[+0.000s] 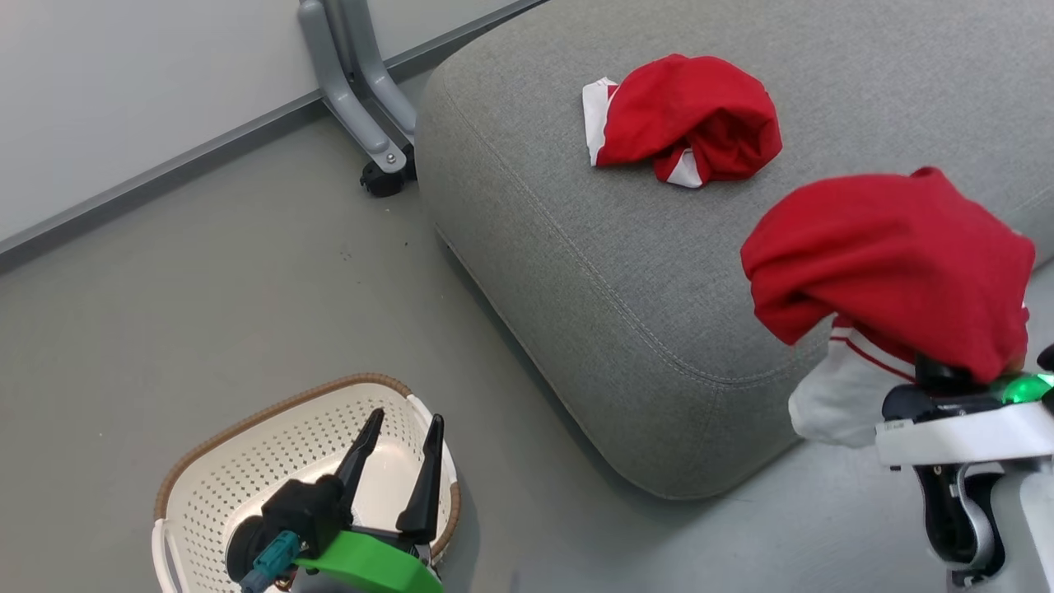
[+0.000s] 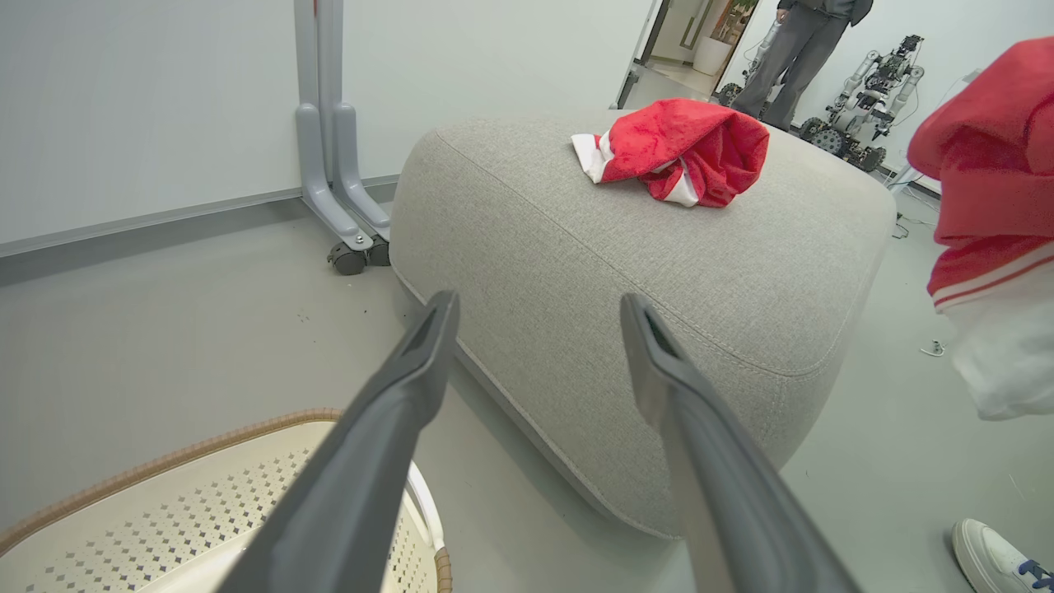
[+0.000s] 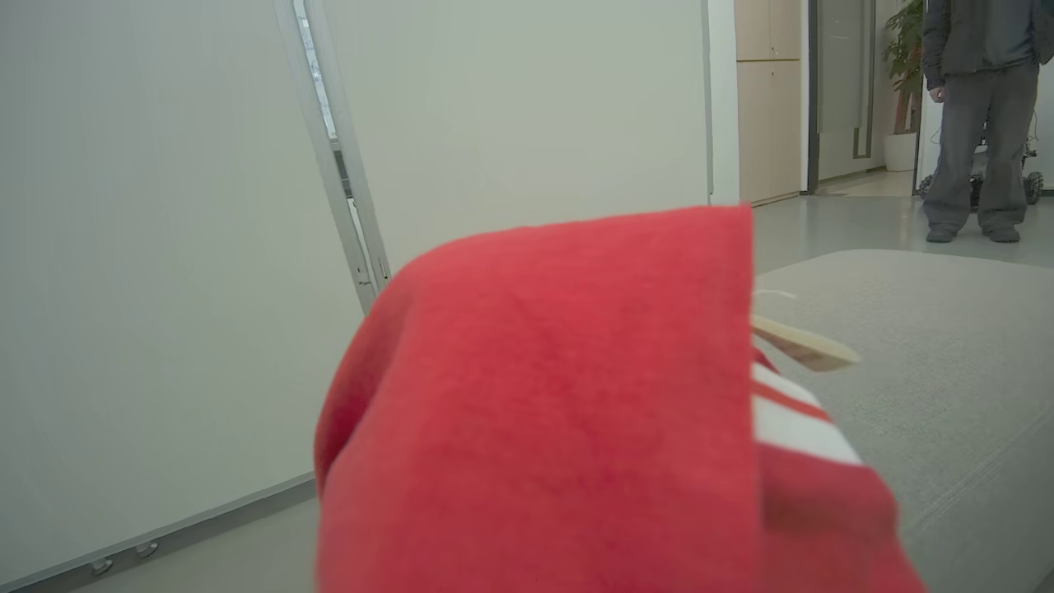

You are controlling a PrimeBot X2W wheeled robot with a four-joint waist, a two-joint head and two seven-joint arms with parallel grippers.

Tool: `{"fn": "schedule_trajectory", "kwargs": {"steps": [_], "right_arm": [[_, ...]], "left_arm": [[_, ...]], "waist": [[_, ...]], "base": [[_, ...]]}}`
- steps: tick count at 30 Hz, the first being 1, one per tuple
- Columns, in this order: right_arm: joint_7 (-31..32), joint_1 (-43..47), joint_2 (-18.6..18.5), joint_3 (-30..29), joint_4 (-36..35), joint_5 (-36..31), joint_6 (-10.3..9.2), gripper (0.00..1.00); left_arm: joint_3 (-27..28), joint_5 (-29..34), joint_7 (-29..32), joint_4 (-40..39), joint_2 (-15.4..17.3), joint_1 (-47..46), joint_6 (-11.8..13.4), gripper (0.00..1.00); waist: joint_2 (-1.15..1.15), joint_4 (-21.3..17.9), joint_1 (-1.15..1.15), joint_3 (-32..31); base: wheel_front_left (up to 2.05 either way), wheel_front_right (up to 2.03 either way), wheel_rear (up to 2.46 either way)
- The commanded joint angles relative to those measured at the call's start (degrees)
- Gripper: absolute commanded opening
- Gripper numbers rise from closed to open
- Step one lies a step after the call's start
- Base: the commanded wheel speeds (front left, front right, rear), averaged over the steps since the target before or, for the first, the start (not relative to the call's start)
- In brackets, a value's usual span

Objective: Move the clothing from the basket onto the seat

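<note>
- The left arm reaches low over the basket [image 1: 272,408], which stands on the floor just beside the seat [image 1: 626,272]. The left claw [image 1: 408,417] points towards the seat with its two dark fingers spread apart and nothing between them.
- From the left wrist, the left claw [image 2: 539,305] frames the seat's [image 2: 659,263] near edge, with the basket's rim [image 2: 165,461] below it.
- The right arm is raised at the lower right of the head view. The right claw [image 1: 939,377] is buried under red cloth and closed on it, fingers hidden.
- Two red garments with white trim.
- The first red garment [image 1: 683,115] lies crumpled on top of the seat, towards its far side; it also shows from the left wrist [image 2: 683,144].
- The second red garment [image 1: 897,255] drapes over the right claw, held in the air by the seat's near corner, with a white part hanging below. It is close to the right wrist camera [image 3: 560,395], with the seat [image 3: 947,371] behind it.
- One basket, one seat, two claws.
- One person [image 3: 976,148] stands well beyond the seat, and a white shoe [image 2: 996,560] shows on the floor.
</note>
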Motion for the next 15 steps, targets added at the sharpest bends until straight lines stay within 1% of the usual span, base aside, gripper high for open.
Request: {"fn": "schedule_trajectory", "kwargs": {"steps": [1, 4, 10, 15], "right_arm": [[-0.2, -2.4, -0.9, 0.6, 0.2, 0.4, 0.00, 0.00], [-0.2, -7.2, -2.7, 1.3, 0.5, 0.5, 0.00, 0.00], [-0.2, -18.5, -5.1, -3.1, 1.2, 1.7, 0.00, 0.00], [-0.2, -29.1, -9.0, -6.1, 2.8, 2.8, -0.01, 0.00]], "left_arm": [[0.3, 0.6, 0.0, -0.5, 0.5, 0.8, -0.1, 1.00], [-0.4, 1.4, 0.0, -1.3, 1.6, 0.0, -0.1, 1.00], [-3.6, 2.8, 0.0, -2.9, 5.0, -4.7, -0.1, 1.00], [-5.9, 3.4, 0.0, -4.7, 6.6, -9.4, -0.1, 1.00]], "waist": [[0.00, -0.6, 0.00, 1.3], [0.00, -1.1, 0.00, 4.6], [0.00, 1.2, 0.00, 12.3], [0.00, 3.6, 0.00, 19.3]], "base": [[0.00, 0.00, 0.00], [0.00, 0.00, 0.00], [0.00, 0.00, 0.00], [0.00, 0.00, 0.00]]}}
